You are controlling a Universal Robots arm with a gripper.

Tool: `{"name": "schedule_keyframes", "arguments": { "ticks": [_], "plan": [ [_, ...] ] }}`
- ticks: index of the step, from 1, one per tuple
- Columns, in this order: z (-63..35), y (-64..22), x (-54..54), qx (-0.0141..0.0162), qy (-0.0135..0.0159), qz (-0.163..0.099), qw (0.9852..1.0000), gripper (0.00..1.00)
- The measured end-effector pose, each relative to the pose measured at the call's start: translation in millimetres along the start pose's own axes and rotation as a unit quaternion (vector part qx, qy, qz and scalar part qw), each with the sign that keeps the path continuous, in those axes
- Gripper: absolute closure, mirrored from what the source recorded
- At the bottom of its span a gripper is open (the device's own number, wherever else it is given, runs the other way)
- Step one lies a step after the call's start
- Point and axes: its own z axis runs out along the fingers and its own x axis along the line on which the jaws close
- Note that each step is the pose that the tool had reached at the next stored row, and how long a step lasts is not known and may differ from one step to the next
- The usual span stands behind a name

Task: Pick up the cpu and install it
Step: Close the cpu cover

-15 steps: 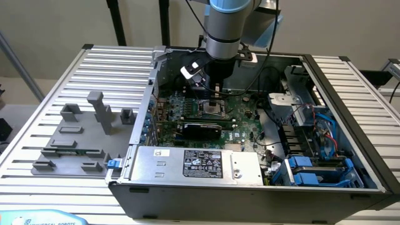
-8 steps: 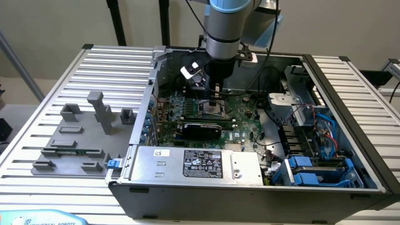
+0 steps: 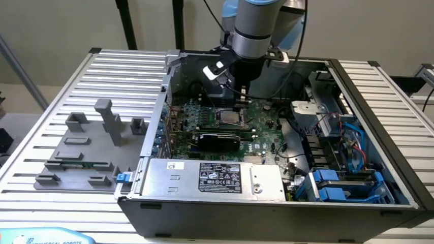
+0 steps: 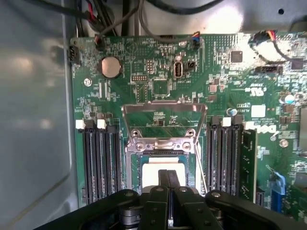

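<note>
Sitting in its socket [image 4: 130, 167], the cpu [image 4: 152, 168] fits because the lid [image 4: 163, 143] is up; the closed claw [image 4: 168, 174] hangs over it.

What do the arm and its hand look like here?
The arm is a silver-grey cylinder with pale blue trim and a black wrist. A white-and-black module sits beside it, and black cables trail off. The hand is black, with rounded bolted links and narrow fingers.
</note>
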Motion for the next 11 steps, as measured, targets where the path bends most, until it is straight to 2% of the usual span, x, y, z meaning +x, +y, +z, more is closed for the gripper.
{"name": "schedule_keyframes", "arguments": {
  "ticks": [4,11],
  "plan": [
    [-12.1,10.8,-1.9,0.0063,0.0,0.0,1.0,0.89],
    [-27.2,36.0,-3.5,0.0177,0.0005,0.0,0.9998,0.89]
  ]
}}
